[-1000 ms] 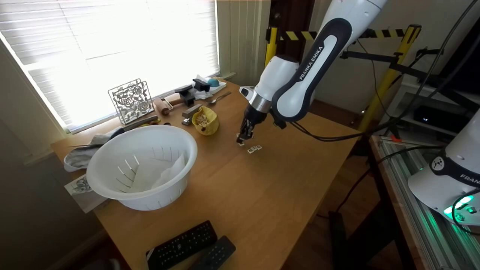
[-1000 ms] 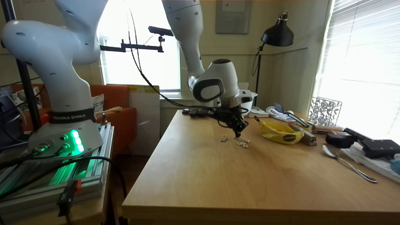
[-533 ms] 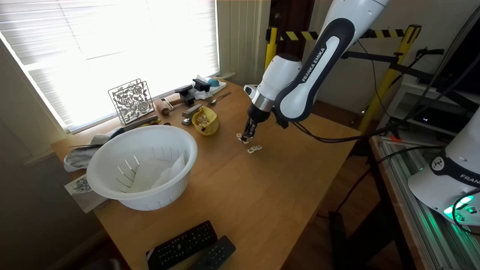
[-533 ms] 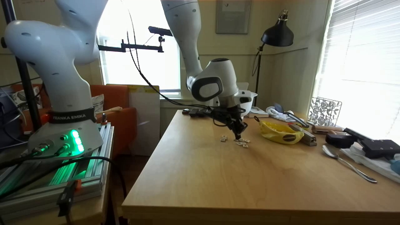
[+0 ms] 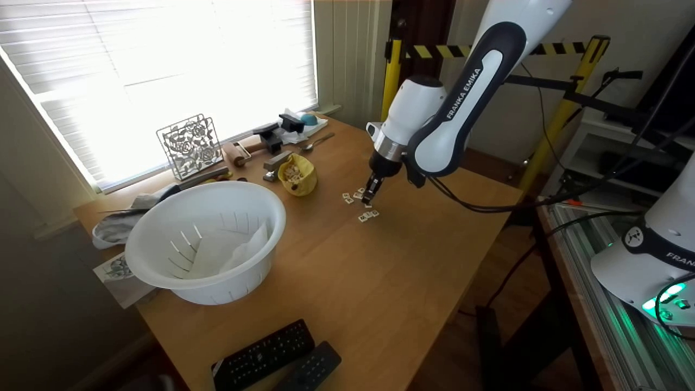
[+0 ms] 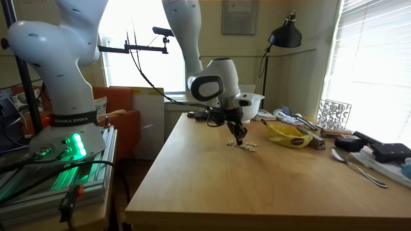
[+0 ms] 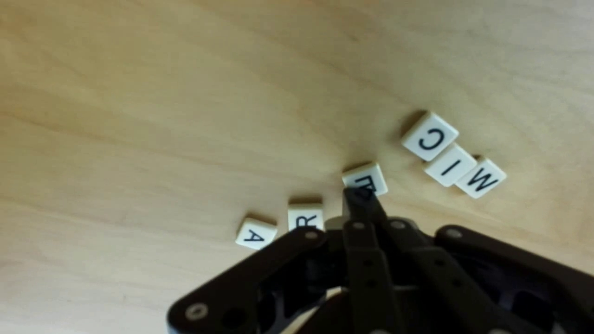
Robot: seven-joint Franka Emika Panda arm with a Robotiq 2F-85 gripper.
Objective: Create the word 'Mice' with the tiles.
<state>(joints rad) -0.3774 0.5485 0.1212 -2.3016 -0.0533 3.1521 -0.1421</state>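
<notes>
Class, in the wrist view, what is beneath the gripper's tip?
A white tile, perhaps lettered E, only partly visible. The gripper covers the rest; whether they touch cannot be seen.

The I tile [image 7: 450, 164] has the C tile [image 7: 430, 136] just beside it, the M tile [image 7: 481, 177] opposite. Near it, a part-covered tile [image 7: 374, 176] seems to read E; farther off are the R tile [image 7: 305, 216] and A tile [image 7: 256, 233]. Well apart from it, FRANKA EMIKA stands on the forearm [image 5: 471, 98] and base collar [image 6: 75, 119].
</notes>
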